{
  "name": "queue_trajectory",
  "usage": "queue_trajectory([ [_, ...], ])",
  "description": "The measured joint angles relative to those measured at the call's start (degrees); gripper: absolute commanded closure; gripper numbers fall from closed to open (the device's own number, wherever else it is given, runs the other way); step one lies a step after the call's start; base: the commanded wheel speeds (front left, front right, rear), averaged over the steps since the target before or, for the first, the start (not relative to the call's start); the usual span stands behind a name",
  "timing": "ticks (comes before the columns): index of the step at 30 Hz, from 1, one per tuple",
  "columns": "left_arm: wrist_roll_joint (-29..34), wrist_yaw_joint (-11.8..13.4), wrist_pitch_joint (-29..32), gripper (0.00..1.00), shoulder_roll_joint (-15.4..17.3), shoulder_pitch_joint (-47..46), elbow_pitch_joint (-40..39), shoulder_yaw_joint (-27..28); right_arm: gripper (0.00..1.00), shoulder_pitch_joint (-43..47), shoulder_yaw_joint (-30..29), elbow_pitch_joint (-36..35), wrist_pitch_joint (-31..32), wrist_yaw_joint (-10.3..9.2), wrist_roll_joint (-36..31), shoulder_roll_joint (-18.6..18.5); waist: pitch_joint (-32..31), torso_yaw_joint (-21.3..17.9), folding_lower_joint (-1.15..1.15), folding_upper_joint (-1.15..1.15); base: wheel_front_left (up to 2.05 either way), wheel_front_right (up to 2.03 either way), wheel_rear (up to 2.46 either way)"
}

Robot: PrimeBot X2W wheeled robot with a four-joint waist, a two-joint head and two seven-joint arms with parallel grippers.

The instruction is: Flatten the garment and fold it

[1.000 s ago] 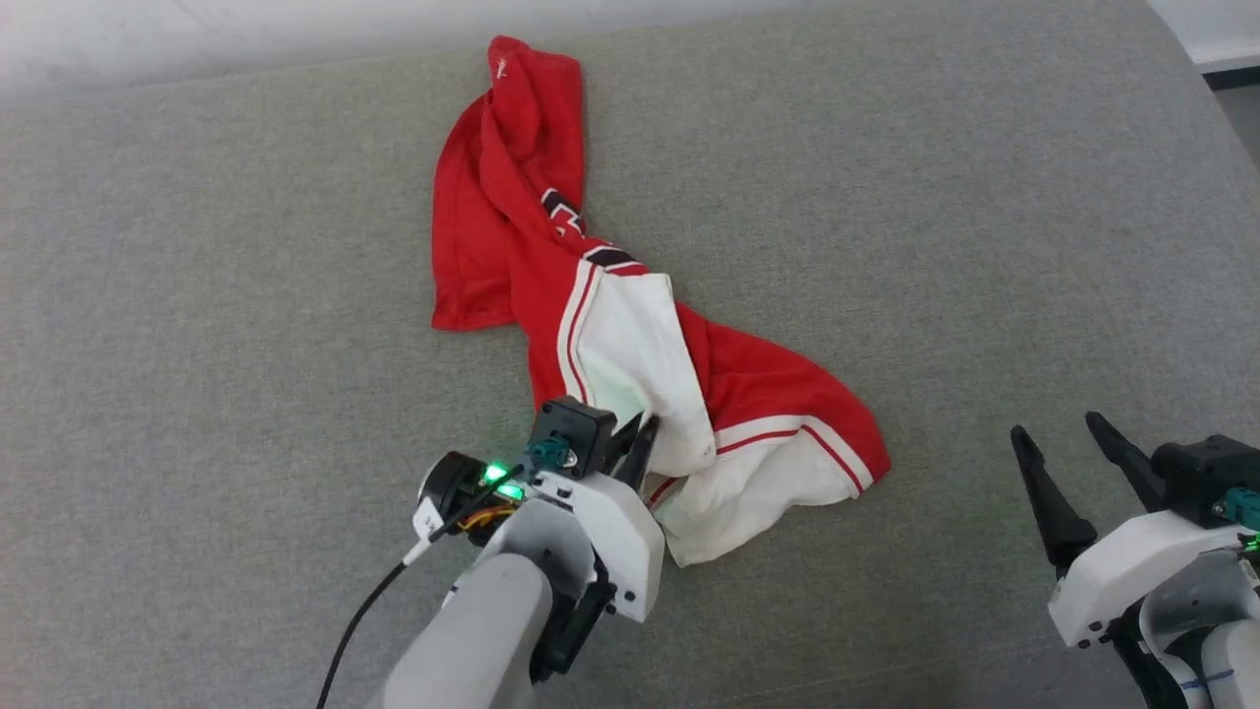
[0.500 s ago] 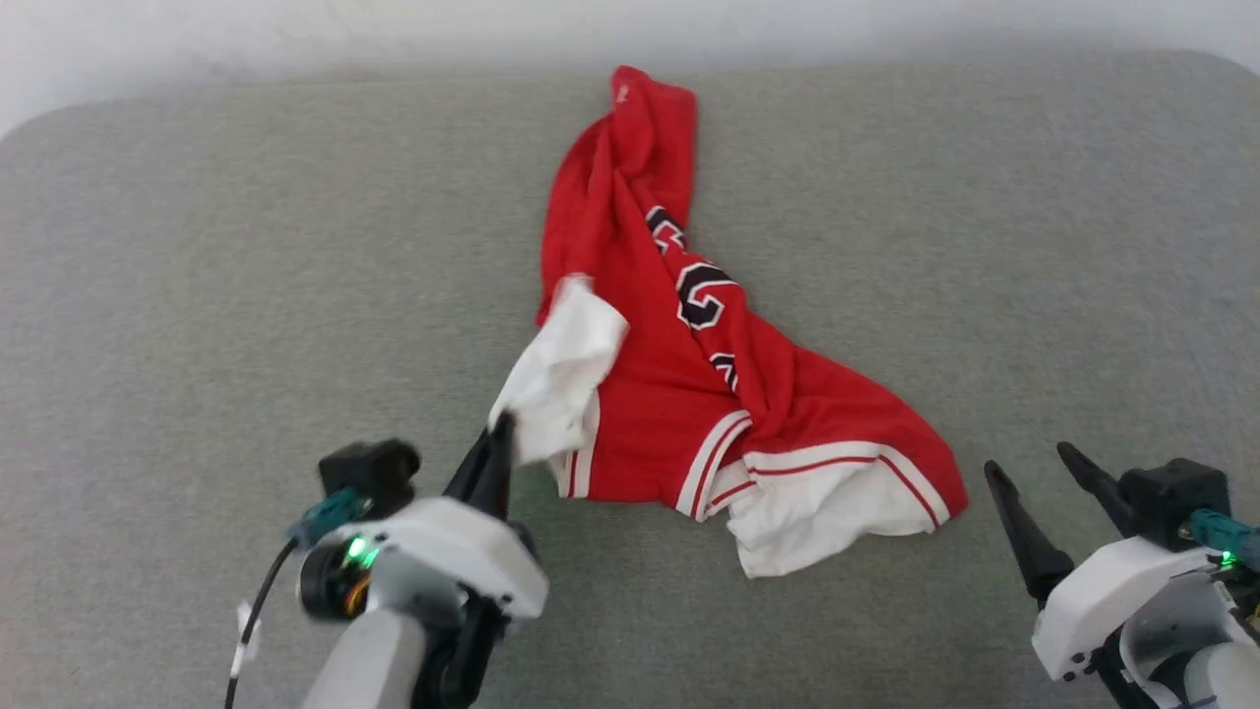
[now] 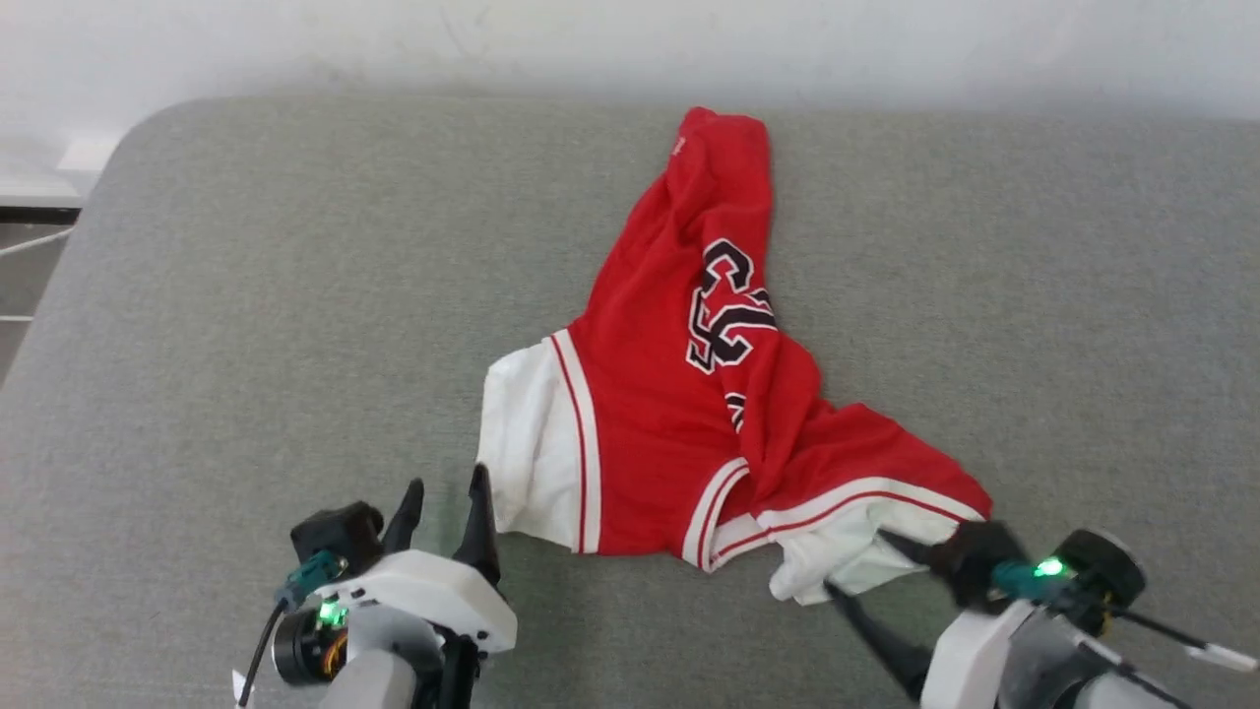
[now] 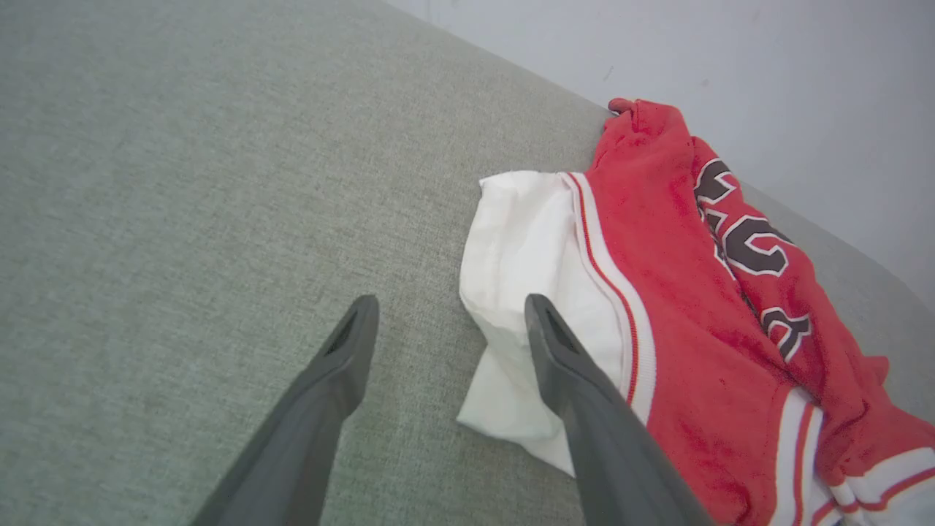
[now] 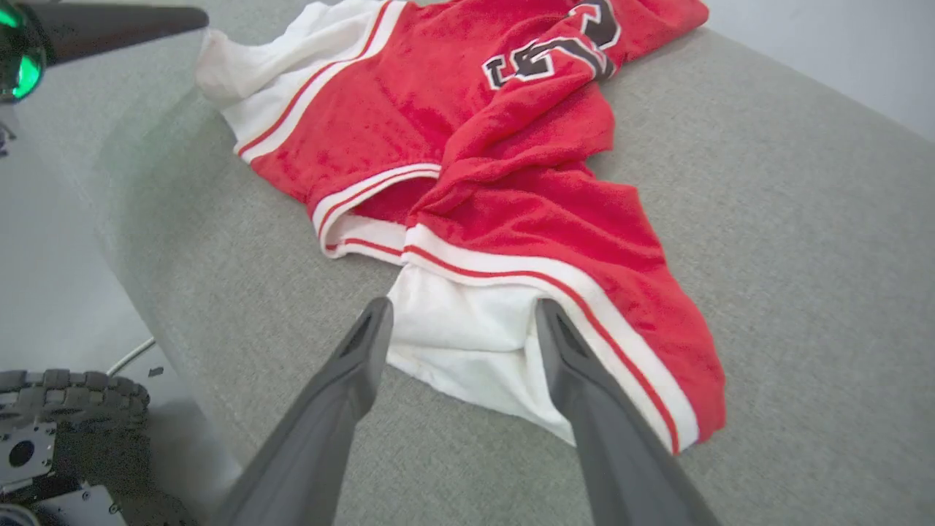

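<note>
The garment (image 3: 679, 423), a red T-shirt with white sleeves and black-and-white lettering, lies crumpled and twisted on the grey cushion (image 3: 246, 295). My left gripper (image 3: 447, 483) stands open just left of the near white sleeve (image 3: 527, 443), holding nothing. In the left wrist view the left gripper (image 4: 451, 299) has one finger over the edge of that sleeve (image 4: 522, 234). My right gripper (image 3: 854, 561) is open at the other white sleeve (image 3: 837, 556). In the right wrist view its fingers (image 5: 369, 343) straddle this sleeve's (image 5: 467, 329) cloth without closing on it.
A white wall (image 3: 630, 39) runs behind the cushion's far edge. The cushion's rounded left edge (image 3: 69, 286) drops to the floor. In the right wrist view the cushion's near edge (image 5: 146, 241) falls to the robot's base (image 5: 58, 409).
The left gripper pulled the near white sleeve out to the left, then opened and let it go. The right gripper swung in around the other sleeve. The head camera has also shifted.
</note>
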Motion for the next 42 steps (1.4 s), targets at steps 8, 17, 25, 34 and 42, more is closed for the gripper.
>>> queue_trajectory([
  [8,4.3,-1.6,-4.3,0.0,0.2,-1.6,-1.9,-2.3,0.0,-7.0,13.4,4.8,5.6,0.0,3.0,-5.4,-0.5,3.8,0.0,0.0,0.0,0.0,0.0],
  [17,6.4,-1.9,-5.2,0.0,-0.1,-1.7,-3.5,-3.0,0.0,-13.0,18.6,14.8,7.3,0.02,3.1,-5.0,1.3,7.9,0.0,0.0,0.0,0.0,0.0],
  [25,6.5,-1.9,-5.3,0.0,-0.5,-1.7,-4.0,-2.3,0.0,-15.7,20.1,18.5,5.6,0.54,4.2,-4.4,4.0,9.4,-0.01,0.0,0.0,0.0,0.0],
  [34,7.1,-1.9,-5.3,0.0,-0.4,-1.7,-4.3,-0.2,1.0,-18.1,20.3,20.2,-0.1,0.45,4.4,-3.3,4.2,6.2,0.03,0.0,0.0,0.0,0.0],
  [42,7.5,-1.9,-5.3,0.0,0.4,-0.1,-4.2,2.6,1.0,-15.6,14.8,8.1,-4.2,0.0,6.6,-5.8,2.4,1.1,0.02,0.0,0.0,0.0,0.0],
])
